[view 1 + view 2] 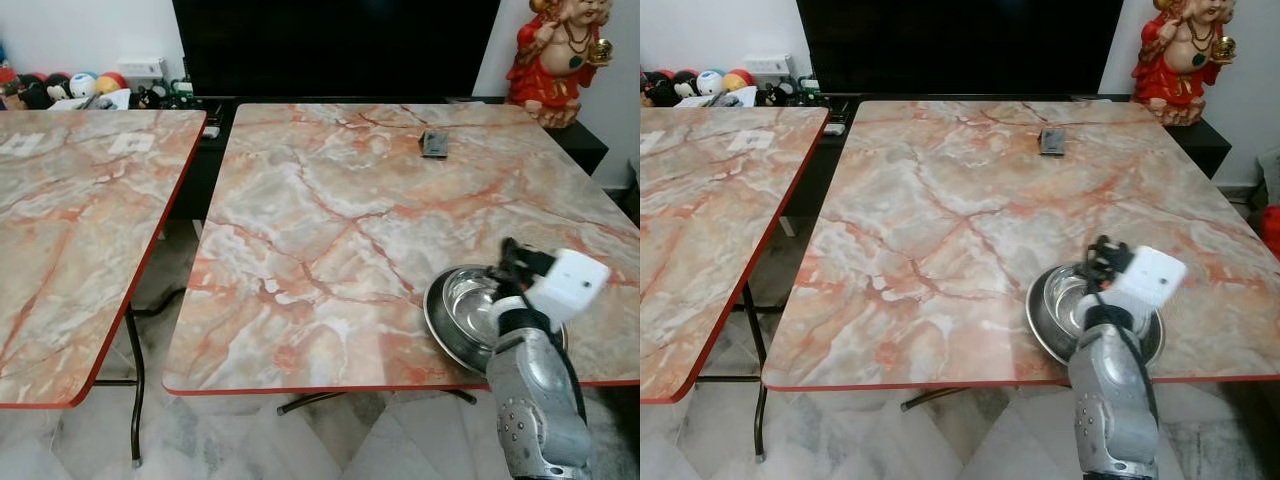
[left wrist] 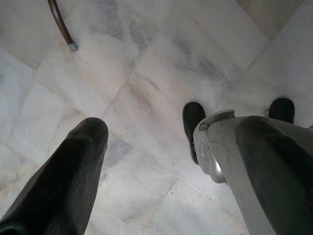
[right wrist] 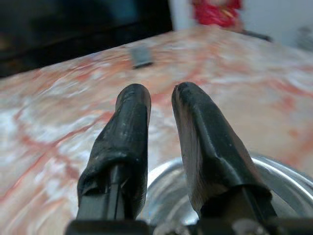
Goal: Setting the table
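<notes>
We see right claw [image 3: 159, 105] over bowl [image 1: 462, 308], fingers slightly parted, grasping nothing. Bowl sits at table [image 1: 330, 230] near edge. Left claw [image 2: 161, 161] hangs released above floor. Setting barely begun, we judge.

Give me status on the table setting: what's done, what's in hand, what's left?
Done: one steel bowl sits on a steel plate on the marble table near its front edge. In hand: the right gripper hangs above the bowl's rim, fingers slightly apart, holding nothing. Left gripper hangs open over the floor. Left: no dishes besides the bowl and plate are set; a small dark object lies at the far side.
</notes>
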